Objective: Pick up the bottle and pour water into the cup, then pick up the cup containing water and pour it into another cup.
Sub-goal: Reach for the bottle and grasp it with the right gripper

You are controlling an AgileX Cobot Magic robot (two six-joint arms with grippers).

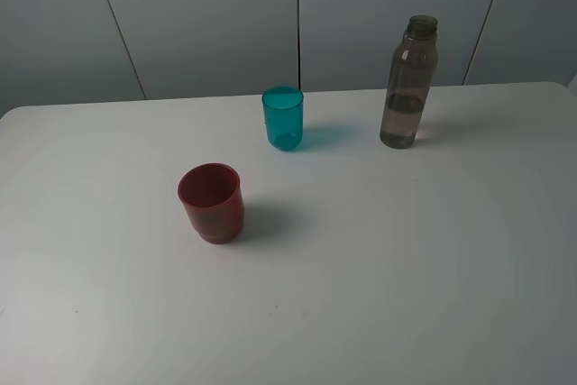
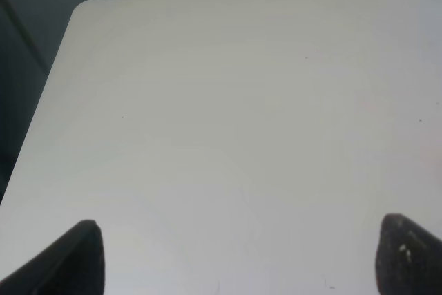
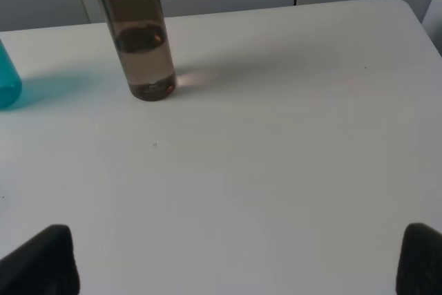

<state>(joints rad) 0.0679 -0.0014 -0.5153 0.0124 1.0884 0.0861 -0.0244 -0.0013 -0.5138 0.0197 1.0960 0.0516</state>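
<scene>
The tall smoky grey-brown bottle point(image 1: 410, 83) stands upright at the back right of the white table point(image 1: 406, 268), partly filled with water; the right wrist view shows the bottle point(image 3: 138, 39) too. The teal-blue cup point(image 1: 283, 118) stands upright at the back centre, and its edge point(image 3: 7, 81) shows in the right wrist view. The dark red cup point(image 1: 212, 202) stands nearer the front, left of centre. Neither arm appears in the exterior view. My right gripper point(image 3: 238, 257) is open, well short of the bottle. My left gripper point(image 2: 238, 250) is open over bare table.
Grey wall panels point(image 1: 207, 15) rise behind the table's far edge. The table's rounded far corner point(image 2: 79, 8) shows in the left wrist view, with dark space beyond its side edge.
</scene>
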